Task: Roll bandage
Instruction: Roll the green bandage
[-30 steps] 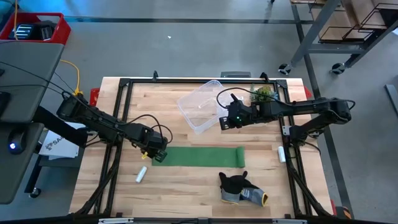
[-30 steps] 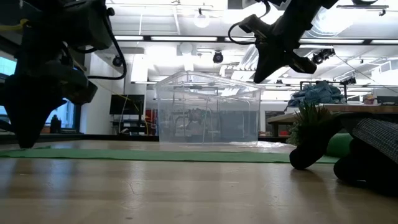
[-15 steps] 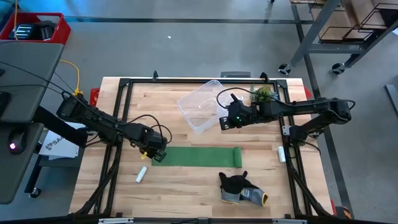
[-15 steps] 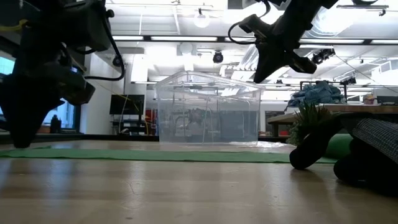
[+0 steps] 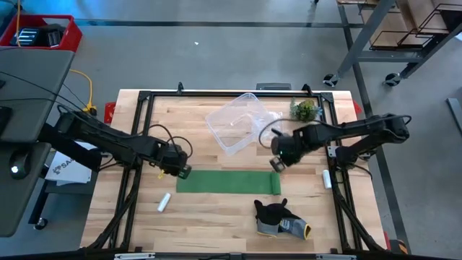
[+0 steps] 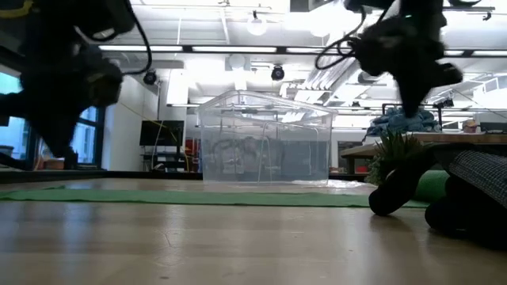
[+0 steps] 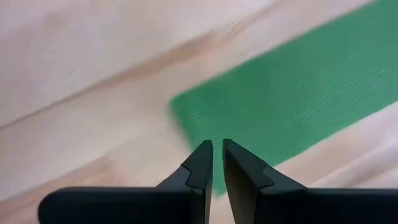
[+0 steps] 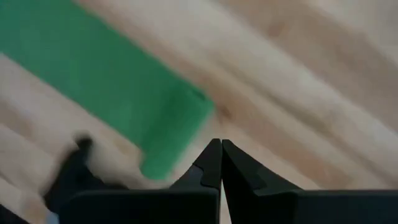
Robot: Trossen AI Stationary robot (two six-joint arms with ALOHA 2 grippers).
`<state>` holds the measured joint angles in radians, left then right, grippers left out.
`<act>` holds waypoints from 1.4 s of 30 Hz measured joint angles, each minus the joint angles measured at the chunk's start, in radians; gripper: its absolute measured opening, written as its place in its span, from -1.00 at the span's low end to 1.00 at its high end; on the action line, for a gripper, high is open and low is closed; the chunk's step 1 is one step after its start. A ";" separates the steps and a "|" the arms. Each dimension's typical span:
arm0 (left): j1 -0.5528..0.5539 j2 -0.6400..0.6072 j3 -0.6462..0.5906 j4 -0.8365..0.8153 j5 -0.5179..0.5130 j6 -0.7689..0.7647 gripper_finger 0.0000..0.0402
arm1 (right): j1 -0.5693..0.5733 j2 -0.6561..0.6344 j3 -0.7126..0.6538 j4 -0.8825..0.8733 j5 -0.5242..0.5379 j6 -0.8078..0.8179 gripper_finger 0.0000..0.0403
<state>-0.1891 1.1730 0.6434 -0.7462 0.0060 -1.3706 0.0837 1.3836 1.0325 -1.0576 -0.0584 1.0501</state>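
the left gripper [image 5: 183,172] hovers with its fingers [image 7: 200,167] pressed nearly together, a thin slit between the tips, holding nothing; just past those tips lies the near end of the bandage [image 5: 228,181], a flat bright green strip on the wooden table [image 5: 216,217]; the right gripper [image 5: 275,165], its fingers [image 8: 210,163] pressed together and empty, hangs just above the strip's other end, where the fabric [image 8: 106,93] looks slightly turned up; a clear plastic container [image 5: 234,122] sits behind that gripper, a dark grey glove [image 5: 280,217] in front of it, a small white cylinder [image 5: 164,202] near the left gripper
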 joint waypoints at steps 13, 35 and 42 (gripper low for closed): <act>-0.005 0.063 0.001 0.236 -0.091 0.056 -0.87 | 0.144 0.007 -0.296 0.395 -0.174 0.328 -1.00; -0.012 0.081 0.000 0.299 -0.173 0.074 -0.88 | 0.204 0.101 -0.361 0.563 -0.008 0.488 -1.00; -0.012 0.081 0.000 0.299 -0.174 0.074 -0.88 | 0.204 0.102 -0.361 0.667 -0.009 0.497 -1.00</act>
<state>-0.2008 1.2537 0.6437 -0.4468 -0.1680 -1.2968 0.2882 1.4853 0.6716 -0.3904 -0.0673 1.5471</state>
